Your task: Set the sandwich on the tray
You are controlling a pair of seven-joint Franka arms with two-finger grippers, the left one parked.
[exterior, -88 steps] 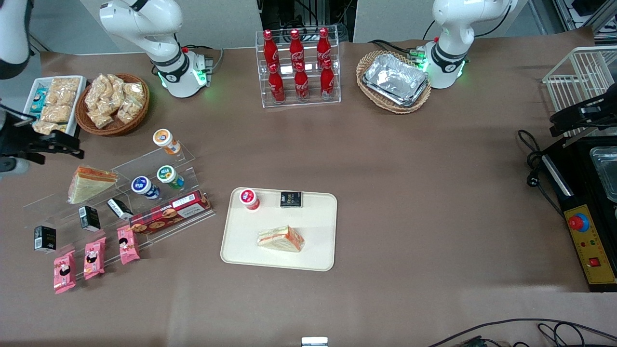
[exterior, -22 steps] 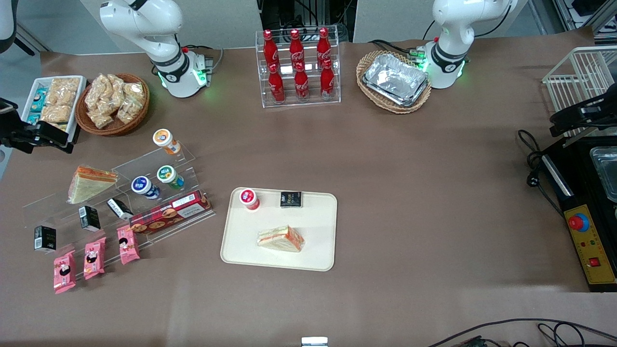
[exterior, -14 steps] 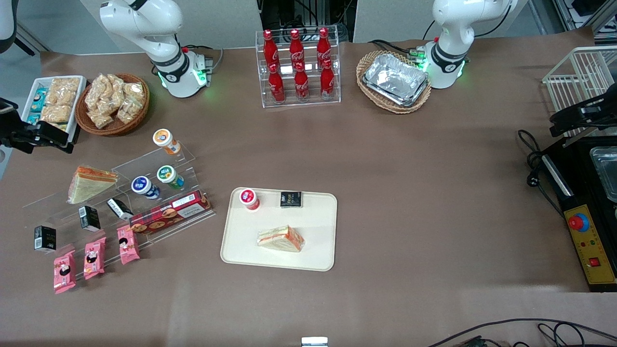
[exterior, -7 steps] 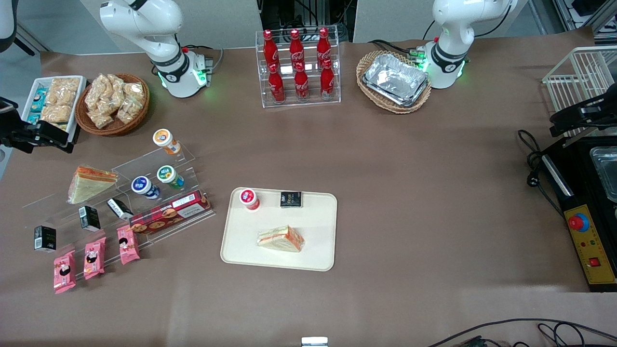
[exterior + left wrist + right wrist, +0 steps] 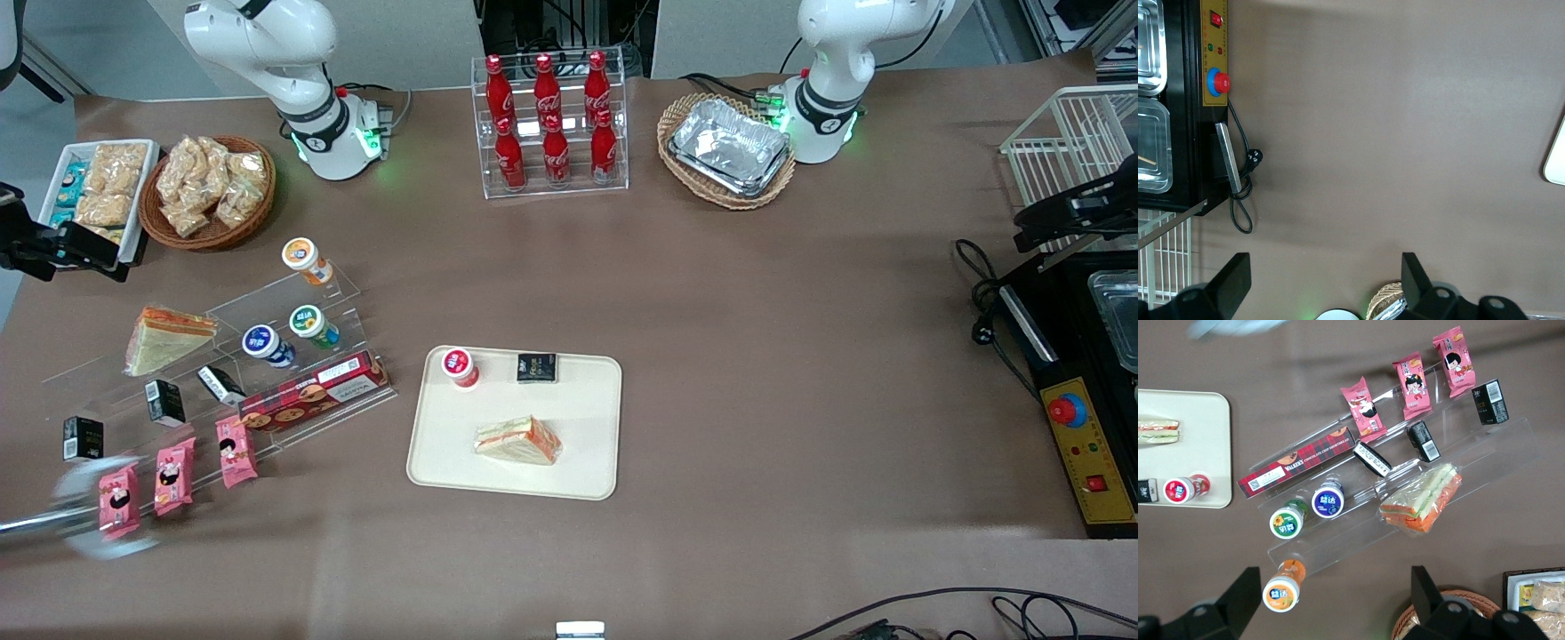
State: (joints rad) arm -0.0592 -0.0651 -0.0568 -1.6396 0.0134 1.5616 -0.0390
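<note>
Your gripper (image 5: 76, 253) hung open and empty near the snack basket (image 5: 209, 191); the sandwich (image 5: 518, 441) lay on the tray (image 5: 587, 484). Reaching back risked knocking it off.

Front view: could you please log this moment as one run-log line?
sandwich: lying on tray | hand: open, empty, high beside white snack tray | task: looks done

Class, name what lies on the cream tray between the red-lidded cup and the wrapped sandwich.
Nothing: bare cream tray separates the red-lidded cup from the wrapped sandwich, seen in the front view. The gripper hovers toward the working arm's end.
</note>
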